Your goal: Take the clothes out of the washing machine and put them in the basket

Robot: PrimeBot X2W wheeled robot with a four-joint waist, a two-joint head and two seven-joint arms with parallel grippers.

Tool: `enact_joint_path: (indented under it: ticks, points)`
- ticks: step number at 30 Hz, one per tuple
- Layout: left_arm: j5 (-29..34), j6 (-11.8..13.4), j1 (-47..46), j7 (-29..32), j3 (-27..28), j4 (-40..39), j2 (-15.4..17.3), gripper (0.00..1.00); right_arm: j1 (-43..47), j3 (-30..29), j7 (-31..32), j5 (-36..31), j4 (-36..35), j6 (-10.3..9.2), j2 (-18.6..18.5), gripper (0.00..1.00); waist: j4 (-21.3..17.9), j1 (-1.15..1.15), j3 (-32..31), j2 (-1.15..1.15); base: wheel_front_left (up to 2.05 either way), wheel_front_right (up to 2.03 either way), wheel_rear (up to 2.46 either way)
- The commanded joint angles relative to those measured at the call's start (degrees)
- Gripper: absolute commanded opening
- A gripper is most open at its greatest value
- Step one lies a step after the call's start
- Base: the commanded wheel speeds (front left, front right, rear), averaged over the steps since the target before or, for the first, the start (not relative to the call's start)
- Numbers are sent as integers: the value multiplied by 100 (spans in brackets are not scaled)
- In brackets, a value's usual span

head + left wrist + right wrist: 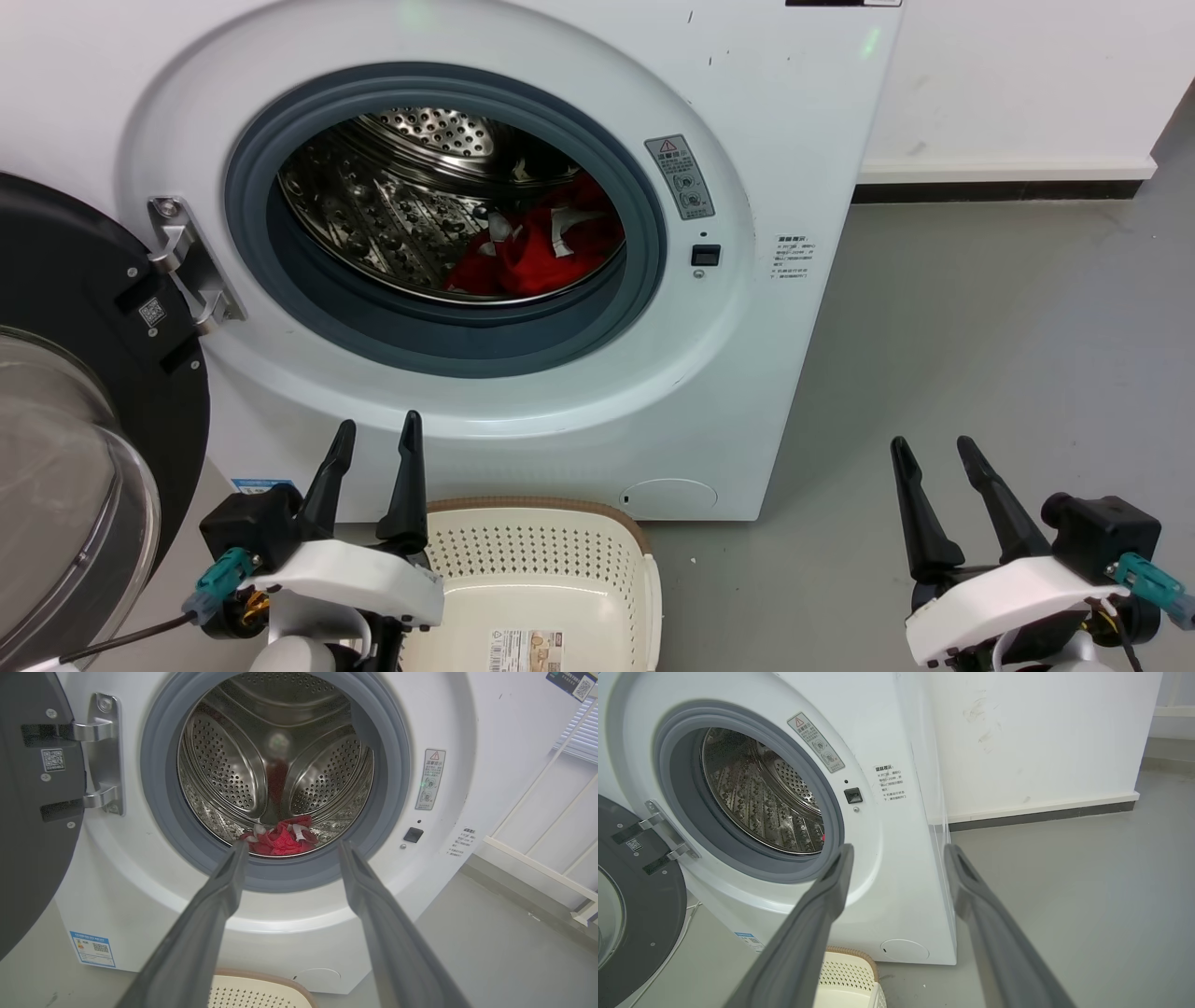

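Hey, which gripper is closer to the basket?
The left gripper, beside the brown rim of the basket in front of the washing machine; the right gripper is off over grey floor.

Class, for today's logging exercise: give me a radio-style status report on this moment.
Left tool open, empty. Right tool open, empty. Clothes inside washing machine; basket on floor below. Door open, nothing blocking.
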Motion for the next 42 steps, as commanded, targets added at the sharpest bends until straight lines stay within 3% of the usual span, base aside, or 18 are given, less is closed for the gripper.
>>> enact_joint_path:
  ticks: [1,24,42]
  points:
    - [140,14,-67,-54,-4,-35,39,100,46,11,-34,-163,-83,0,1,100,0,0,-5,0,0,0,0]
    - [1510,217,-85,-385,-69,66,102,100,223,27,-33,-1497,-330,-1,5,100,61,0,-4,0,0,0,0]
    - [1922,293,-60,-520,16,161,94,100,226,4,-39,-2008,-359,-2,6,100,77,0,11,0,0,0,0]
